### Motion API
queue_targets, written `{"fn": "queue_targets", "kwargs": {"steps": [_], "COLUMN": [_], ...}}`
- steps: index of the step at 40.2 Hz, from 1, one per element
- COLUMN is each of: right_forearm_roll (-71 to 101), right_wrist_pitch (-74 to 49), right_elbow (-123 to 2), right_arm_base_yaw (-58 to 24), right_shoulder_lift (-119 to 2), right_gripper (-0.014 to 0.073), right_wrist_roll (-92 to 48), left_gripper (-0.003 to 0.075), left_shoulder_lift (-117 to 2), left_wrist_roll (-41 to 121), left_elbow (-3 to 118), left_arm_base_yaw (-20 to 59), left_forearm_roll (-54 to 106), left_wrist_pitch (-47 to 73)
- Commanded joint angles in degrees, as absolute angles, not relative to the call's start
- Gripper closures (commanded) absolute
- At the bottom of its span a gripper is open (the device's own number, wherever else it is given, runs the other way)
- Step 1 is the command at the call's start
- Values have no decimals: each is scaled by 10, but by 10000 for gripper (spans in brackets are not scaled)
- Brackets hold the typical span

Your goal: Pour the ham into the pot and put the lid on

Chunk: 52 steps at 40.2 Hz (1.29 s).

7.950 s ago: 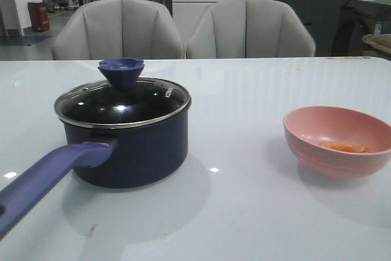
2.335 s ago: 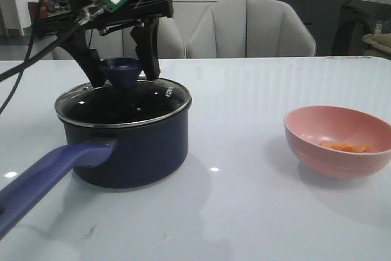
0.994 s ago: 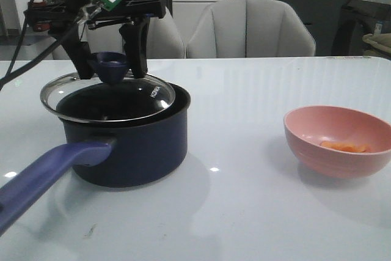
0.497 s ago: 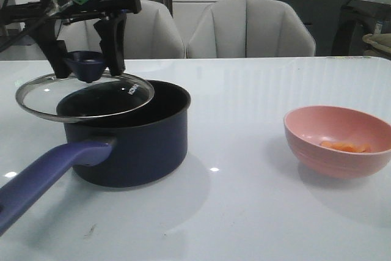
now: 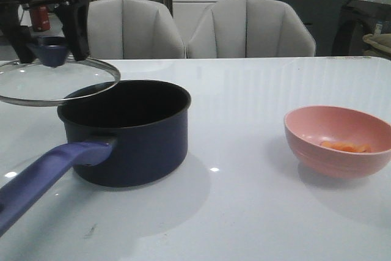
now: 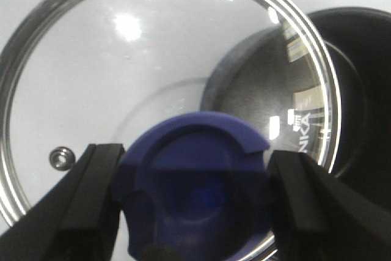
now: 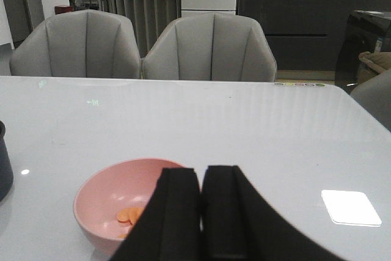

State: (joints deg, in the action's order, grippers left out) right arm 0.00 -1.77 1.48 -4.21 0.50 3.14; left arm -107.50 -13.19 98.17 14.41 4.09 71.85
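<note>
Jaws of the left gripper (image 6: pixel 195 212) are clamped on the purple-blue knob (image 5: pixel 50 49) of the lid (image 5: pixel 55 81), 1 black finger (image 6: pixel 91 200) pressed to each side of it. That glass lid hangs in the air, roughly level, off to the left of the pot (image 5: pixel 125 131); its near rim overlaps the pot's left edge in the front view, and its far left edge runs out of frame. Open at the top, the pot shows a black inside, with its long handle (image 5: pixel 43 175) pointing toward the front-left corner of the desk (image 5: pixel 244 212). A wide bare stretch of desk lies between the pot and the pink bowl (image 5: pixel 339 140) at the right, where the ham (image 5: pixel 345 147) sits as orange pieces.

White letters "NKA" (image 6: pixel 303 131) read on the glass in the left wrist view only; the rest is hidden by the gripper's right-hand finger.

Right gripper (image 7: pixel 200 212) appears only in its own wrist view: its jaws are pressed together with nothing between them, short of the bowl's near side.
</note>
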Motion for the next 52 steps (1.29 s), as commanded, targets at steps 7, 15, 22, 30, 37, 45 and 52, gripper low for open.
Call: {"fn": "queue_targets", "kwargs": {"steps": [7, 15, 22, 30, 37, 45, 52], "right_forearm_roll": [-3, -3, -3, -3, -3, -3, -3], "right_wrist_pitch": [29, 29, 29, 29, 29, 29, 29], "right_elbow": [21, 21, 21, 21, 21, 21, 21], "right_arm_base_yaw": [-39, -39, -39, -39, -39, -39, -39], "right_shoulder_lift": [17, 17, 17, 17, 17, 17, 17], "right_gripper": [442, 442, 442, 442, 442, 442, 442], "right_wrist_roll": [30, 30, 30, 30, 30, 30, 30], "left_gripper": [473, 473, 473, 473, 473, 468, 467], "left_shoulder_lift": [-1020, -999, -988, -986, -990, -1023, -1045], "left_wrist_roll": [-99, -66, -51, -21, -17, -8, 5], "left_elbow": [984, 927, 869, 797, 733, 708, 708], "left_arm_base_yaw": [94, 42, -13, -55, -58, -58, -57], "left_forearm_roll": [45, 89, 96, 123, 124, 137, 144], "left_wrist_pitch": [730, 695, 664, 601, 515, 493, 496]}}
